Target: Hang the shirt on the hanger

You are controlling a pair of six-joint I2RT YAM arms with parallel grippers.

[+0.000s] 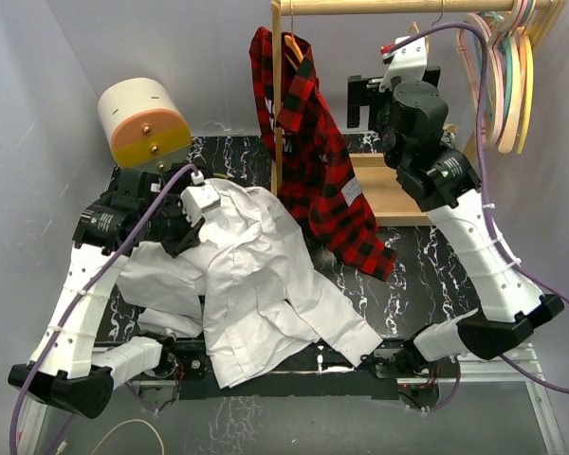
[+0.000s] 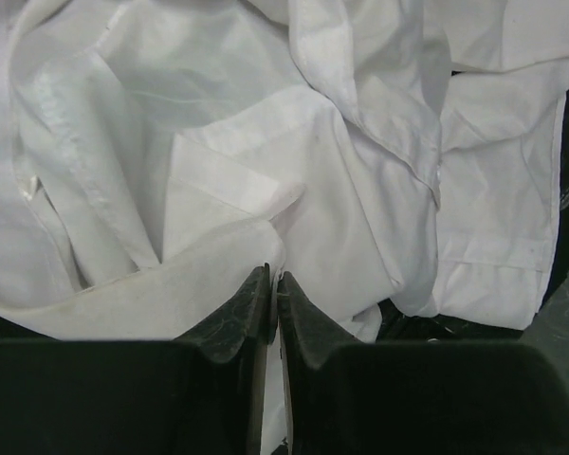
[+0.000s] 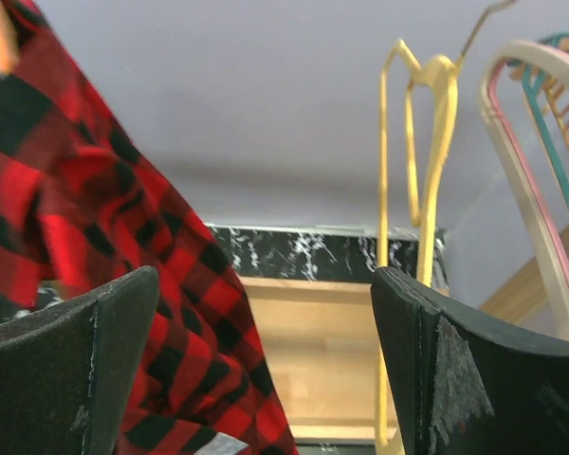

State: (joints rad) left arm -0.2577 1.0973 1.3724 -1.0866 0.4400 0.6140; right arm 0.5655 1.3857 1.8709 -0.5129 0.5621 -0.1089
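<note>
Two grippers: L gripper (image 2: 273, 284) pinched shut on shirt (image 1: 256, 284) cloth; shirt lies crumpled on tabletop (image 1: 427, 275), near-left. R gripper (image 3: 264, 280) wide open, empty, just beside hanger (image 3: 444, 104) on rail (image 1: 408, 6).

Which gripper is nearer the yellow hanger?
Right. The right gripper is up at the rack, open, with the hanger just ahead of it. The left gripper is above the table, shut on the shirt, far from it.
</note>
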